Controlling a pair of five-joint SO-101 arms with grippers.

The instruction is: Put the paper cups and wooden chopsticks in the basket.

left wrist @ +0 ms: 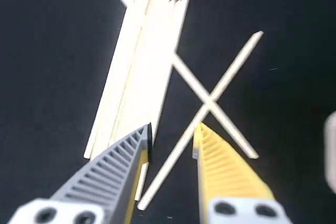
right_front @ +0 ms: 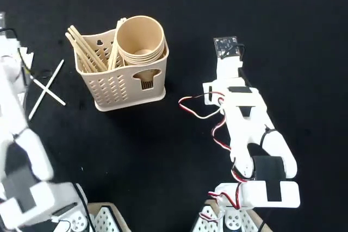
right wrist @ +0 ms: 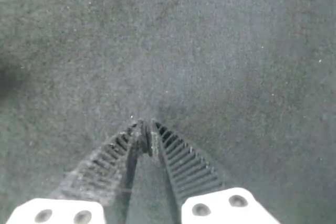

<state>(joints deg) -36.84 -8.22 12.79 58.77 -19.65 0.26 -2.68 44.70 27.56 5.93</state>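
Loose wooden chopsticks (left wrist: 210,100), a crossed pair with a bundle (left wrist: 139,66) just beside, lie flat on the desk (right_front: 272,25) at 9 o'clock of the basket (right_front: 117,88). They are likely light, stiff and smooth and may roll or pivot, so pinch mid-length. Above them the left claw (left wrist: 173,132) is partly open and empty, one crossed stick running between its fingers. Stacked paper cups (right_front: 140,39) are in the basket. At 3 o'clock the right claw (right wrist: 146,129) is closed, empty.

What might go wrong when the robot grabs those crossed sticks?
The crossed sticks lie flat, so the open left gripper may pinch just one and flick the other away. The bundle sits right beside its grey finger, so closing might scatter it. The basket already looks crowded, so new sticks may snag.
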